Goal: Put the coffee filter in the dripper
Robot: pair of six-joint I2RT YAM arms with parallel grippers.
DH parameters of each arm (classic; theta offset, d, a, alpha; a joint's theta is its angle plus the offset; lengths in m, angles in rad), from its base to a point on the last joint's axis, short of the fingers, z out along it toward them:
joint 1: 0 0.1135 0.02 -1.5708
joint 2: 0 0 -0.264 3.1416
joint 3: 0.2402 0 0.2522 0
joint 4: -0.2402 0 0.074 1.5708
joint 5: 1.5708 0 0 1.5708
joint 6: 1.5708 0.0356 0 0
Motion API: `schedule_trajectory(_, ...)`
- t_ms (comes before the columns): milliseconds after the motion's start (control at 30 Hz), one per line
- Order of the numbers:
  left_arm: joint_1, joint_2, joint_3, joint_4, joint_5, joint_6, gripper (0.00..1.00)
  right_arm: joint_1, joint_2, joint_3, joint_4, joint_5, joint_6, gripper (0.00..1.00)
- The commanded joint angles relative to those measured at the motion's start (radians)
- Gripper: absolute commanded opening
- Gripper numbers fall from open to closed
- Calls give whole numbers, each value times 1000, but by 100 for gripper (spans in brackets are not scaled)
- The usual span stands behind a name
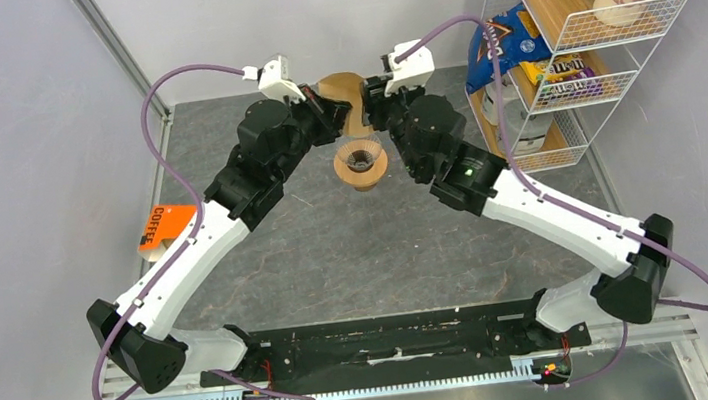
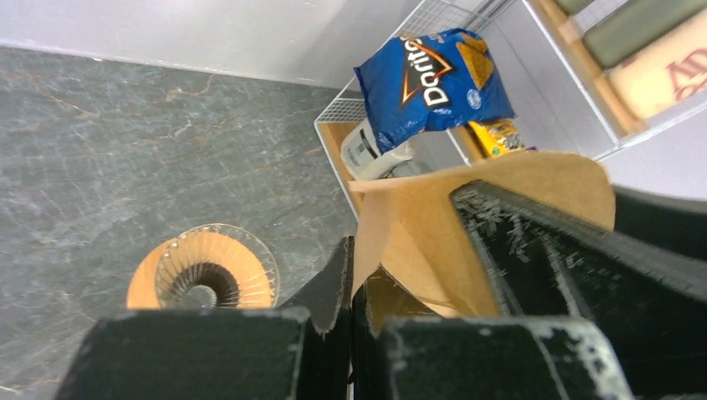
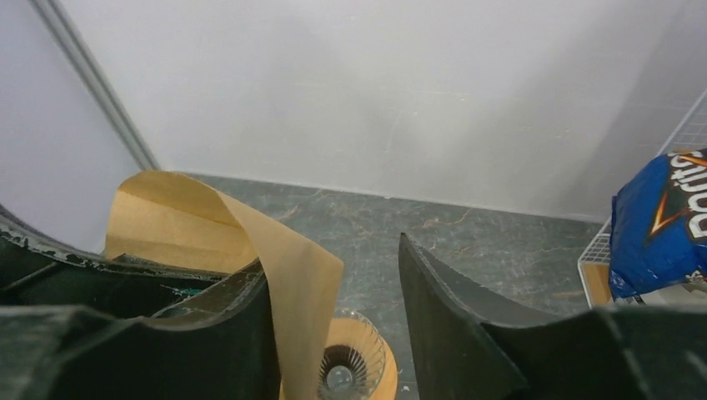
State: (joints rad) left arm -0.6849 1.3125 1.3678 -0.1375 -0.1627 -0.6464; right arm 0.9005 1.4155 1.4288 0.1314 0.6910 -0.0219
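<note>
Noting both arms reaching in over the far middle of the surface (image 1: 336, 252), wrists almost nose to nose, with the coffee filter (image 1: 342, 94) held up in the air between them. In the top view the filter is a tan paper fan, higher than the dripper (image 1: 361, 164) and a little to its far side, apart from it. Left jaws: closed and pinching the filter. In the left wrist view the two dark fingers (image 2: 332, 287) meet with a lower edge of the paper caught between them, and the sheet rises and curls away toward the right of that view. Right jaws: parted, with a plain gap between them. In the right wrist view the paper drapes along the inner face of the finger (image 3: 238, 312) on the left, and the other finger (image 3: 450, 325) stands well clear of it. We cannot tell whether the sheet presses on that first finger or only lies beside it. The dripper sits upright on the surface, wooden collar around the ribbed glass cone, mouth up, and shows below the paper in both wrist views. An orange packet (image 1: 164, 227) marked COFFEE lies by the left arm. A wire rack (image 1: 602, 31) at the far right holds a blue Doritos bag (image 1: 503, 42).
</note>
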Motion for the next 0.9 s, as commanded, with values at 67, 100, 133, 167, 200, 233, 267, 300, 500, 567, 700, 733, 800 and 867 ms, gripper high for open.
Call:
schedule_trajectory(67, 4, -31, 53, -39, 95, 196, 2, -90, -103, 21, -254, -253, 97, 59)
schedule_trajectory(100, 4, -30, 61, -54, 104, 210, 2, -99, -107, 26, -290, -303, 92, 61)
schedule_trajectory(133, 4, -26, 69, -71, 111, 223, 2, -112, -113, 30, -317, -356, 84, 62)
schedule_trajectory(167, 4, -21, 80, -87, 118, 233, 2, -124, -118, 30, -341, -405, 78, 62)
schedule_trajectory(200, 4, -17, 88, -107, 122, 238, 2, -133, -119, 35, -364, -450, 70, 61)
schedule_trajectory(233, 4, -11, 96, -119, 126, 244, 2, -136, -117, 44, -391, -466, 68, 59)
schedule_trajectory(267, 4, -6, 102, -127, 135, 254, 2, -139, -112, 53, -417, -485, 68, 57)
schedule_trajectory(300, 4, -4, 107, -137, 138, 259, 2, -141, -107, 66, -436, -493, 67, 54)
schedule_trajectory(500, 4, 0, 119, -163, 144, 287, 2, -150, -94, 92, -480, -492, 70, 47)
schedule_trajectory(567, 3, 0, 121, -170, 138, 292, 2, -154, -95, 94, -482, -488, 71, 51)
schedule_trajectory(700, 4, -7, 110, -149, 84, 252, 2, -161, -97, 90, -472, -497, 103, 63)
schedule_trajectory(733, 4, -10, 103, -139, 64, 230, 2, -161, -97, 84, -465, -492, 127, 63)
schedule_trajectory(800, 2, -12, 95, -103, 50, 190, 2, -161, -97, 68, -434, -474, 191, 64)
schedule_trajectory(867, 2, -11, 88, -72, 34, 125, 2, -161, -98, 38, -358, -458, 252, 69)
